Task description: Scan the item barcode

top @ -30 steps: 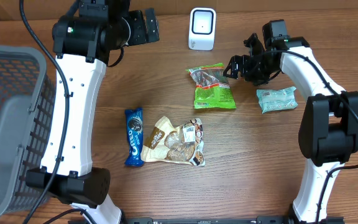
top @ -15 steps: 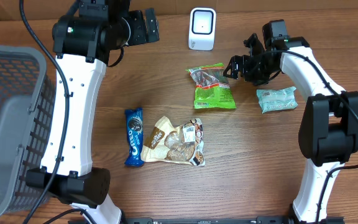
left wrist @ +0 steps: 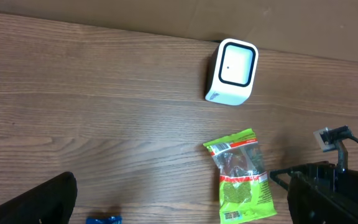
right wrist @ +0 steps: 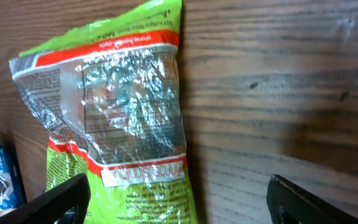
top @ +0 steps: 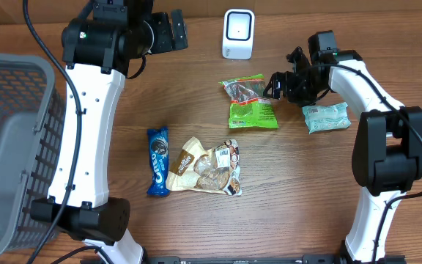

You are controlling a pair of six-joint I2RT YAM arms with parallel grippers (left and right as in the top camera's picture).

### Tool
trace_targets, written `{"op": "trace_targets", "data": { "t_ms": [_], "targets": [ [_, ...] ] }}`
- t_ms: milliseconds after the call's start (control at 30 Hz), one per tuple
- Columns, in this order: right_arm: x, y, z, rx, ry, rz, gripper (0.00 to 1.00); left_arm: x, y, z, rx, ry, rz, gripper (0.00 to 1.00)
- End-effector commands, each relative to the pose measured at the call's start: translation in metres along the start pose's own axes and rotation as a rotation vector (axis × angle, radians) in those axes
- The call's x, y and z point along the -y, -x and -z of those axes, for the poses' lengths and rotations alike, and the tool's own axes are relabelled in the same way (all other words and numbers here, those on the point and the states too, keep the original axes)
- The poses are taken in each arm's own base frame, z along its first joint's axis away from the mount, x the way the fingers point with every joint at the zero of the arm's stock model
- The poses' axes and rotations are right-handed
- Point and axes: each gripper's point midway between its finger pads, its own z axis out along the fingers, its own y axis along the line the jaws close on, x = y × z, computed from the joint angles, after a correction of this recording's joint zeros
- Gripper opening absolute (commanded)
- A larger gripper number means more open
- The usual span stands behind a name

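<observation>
A green snack bag [top: 251, 103] [left wrist: 241, 174] [right wrist: 123, 124] with a clear window lies flat at the table's middle back. The white barcode scanner [top: 238, 34] [left wrist: 230, 73] stands behind it near the back edge. My right gripper [top: 278, 82] [right wrist: 179, 205] hangs open over the bag's right edge. One finger is above the bag, the other above bare wood, and nothing is held. The left gripper [top: 170, 31] [left wrist: 179, 208] is raised at the back left, open and empty, looking down on the scanner and bag.
A blue Oreo pack [top: 157, 161] [right wrist: 2, 174] and a beige cookie bag [top: 207, 169] lie at the centre front. A teal packet [top: 326, 117] lies just right of the right gripper. A grey mesh basket [top: 9, 147] fills the left side.
The right wrist has shifted slightly down and toward the green bag. The left arm and all the items have stayed put.
</observation>
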Motion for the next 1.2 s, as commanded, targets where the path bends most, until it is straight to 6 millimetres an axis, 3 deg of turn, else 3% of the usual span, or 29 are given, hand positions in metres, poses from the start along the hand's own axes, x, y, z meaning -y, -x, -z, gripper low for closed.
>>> {"op": "trace_targets", "data": {
  "t_ms": [0,167,367,533,633,667,767,833,933,1167],
  "targets": [
    [-0.005,0.000,-0.003,0.001,0.017,0.019,0.91,0.005,0.008,0.017,0.043,-0.020,0.006,1.00],
    [-0.012,-0.001,-0.007,0.003,0.022,0.039,0.91,0.005,0.008,0.017,0.043,-0.019,0.006,1.00],
    [-0.023,-0.007,-0.026,0.008,0.034,0.090,0.91,0.005,0.008,0.017,0.043,-0.020,0.006,1.00],
    [-0.014,-0.025,-0.050,-0.001,-0.040,0.116,0.90,0.005,0.008,0.017,0.043,-0.019,0.006,1.00],
    [-0.008,-0.031,-0.058,0.002,-0.074,0.127,0.78,0.005,0.008,0.017,0.043,-0.020,0.006,1.00],
    [-0.007,-0.032,-0.061,0.003,-0.079,0.130,0.70,0.005,0.008,0.017,0.043,-0.020,0.006,1.00],
    [-0.005,-0.035,-0.064,0.005,-0.078,0.134,0.26,0.005,0.008,0.017,0.043,-0.020,0.006,1.00],
    [-0.006,-0.034,-0.064,0.007,-0.076,0.134,0.14,0.005,0.008,0.017,0.043,-0.019,0.006,1.00],
    [-0.014,-0.031,-0.060,0.008,-0.049,0.137,0.04,0.005,0.008,0.017,0.043,-0.020,0.006,1.00],
    [-0.027,0.003,-0.027,0.100,-0.145,0.140,0.04,0.005,0.008,0.017,0.043,-0.020,0.006,1.00]
  ]
}}
